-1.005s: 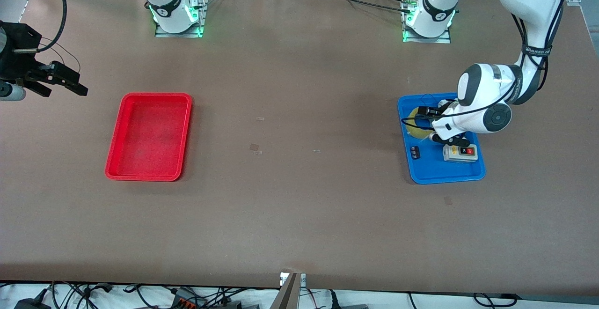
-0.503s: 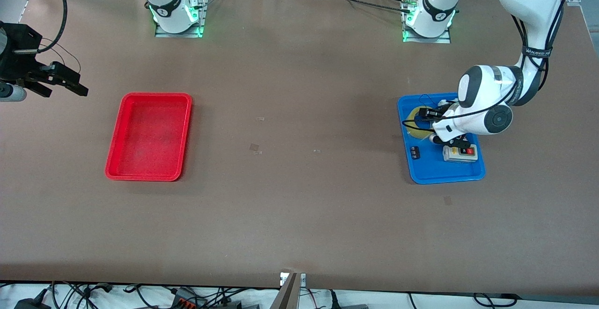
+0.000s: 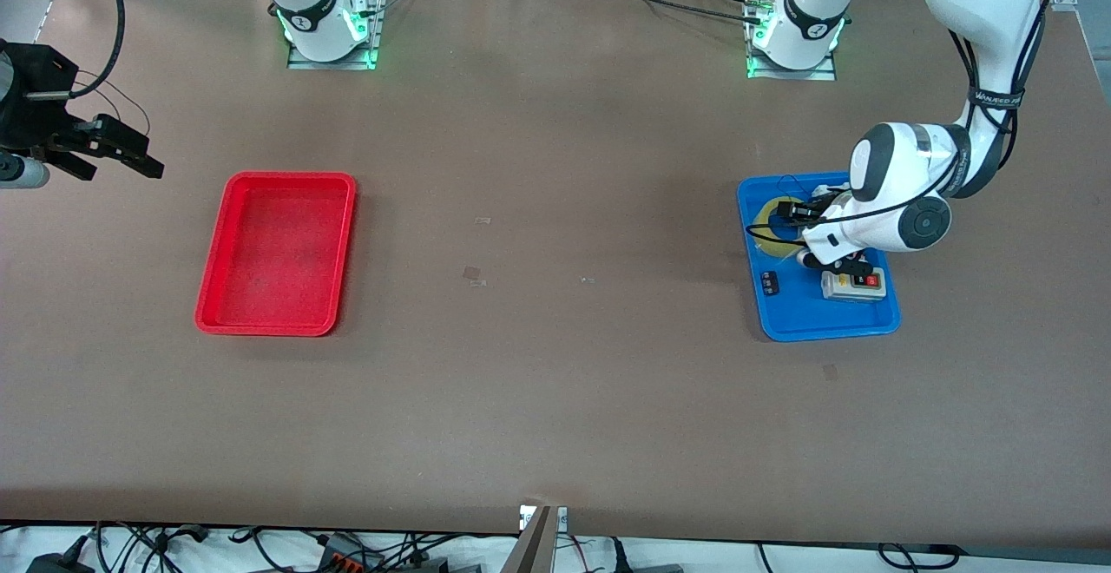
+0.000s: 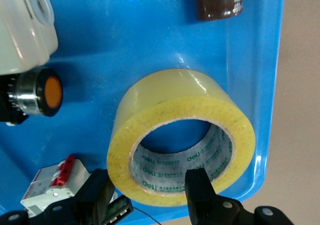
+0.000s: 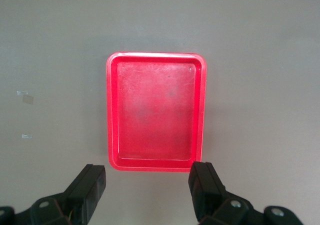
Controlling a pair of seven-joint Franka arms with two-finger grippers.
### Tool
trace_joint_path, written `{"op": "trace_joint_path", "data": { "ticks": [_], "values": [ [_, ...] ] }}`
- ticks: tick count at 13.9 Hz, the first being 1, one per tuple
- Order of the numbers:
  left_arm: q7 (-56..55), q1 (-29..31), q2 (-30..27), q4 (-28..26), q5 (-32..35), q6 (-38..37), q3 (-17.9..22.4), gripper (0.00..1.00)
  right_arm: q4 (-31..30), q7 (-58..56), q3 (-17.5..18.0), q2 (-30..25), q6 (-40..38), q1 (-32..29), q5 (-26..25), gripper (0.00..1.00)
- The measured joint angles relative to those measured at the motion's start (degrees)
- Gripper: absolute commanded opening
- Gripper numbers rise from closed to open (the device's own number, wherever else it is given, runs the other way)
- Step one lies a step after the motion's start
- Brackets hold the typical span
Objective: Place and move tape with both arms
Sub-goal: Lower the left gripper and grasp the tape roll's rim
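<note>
The yellow tape lies flat in the blue tray, at the corner farthest from the front camera and nearest the table's middle. My left gripper is down at the tape and open. In the left wrist view one finger stands inside the hollow centre of the tape, and the other finger stands outside the ring. The left gripper straddles the ring's wall, which is not pinched. My right gripper waits open and empty in the air at the right arm's end of the table.
The blue tray also holds a white and grey switch box, a small dark cylinder and a small red-topped breaker beside the outer finger. An empty red tray lies below the right gripper in its wrist view.
My left wrist has shifted slightly and settled lower at the tape, so more of the ring shows. The right arm has not moved.
</note>
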Motion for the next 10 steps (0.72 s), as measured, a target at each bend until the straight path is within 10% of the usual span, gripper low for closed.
{"op": "trace_joint_path", "data": {
  "ticks": [3, 10],
  "values": [
    [-0.05, 0.09, 0.78, 0.83, 0.00, 0.00, 0.02, 0.78, 0.00, 0.00, 0.00, 0.00, 0.00, 0.00, 0.00, 1.00],
    [-0.13, 0.65, 1.08, 1.72, 0.12, -0.23, 0.57, 0.04, 0.00, 0.00, 0.00, 0.00, 0.00, 0.00, 0.00, 1.00]
  ]
}}
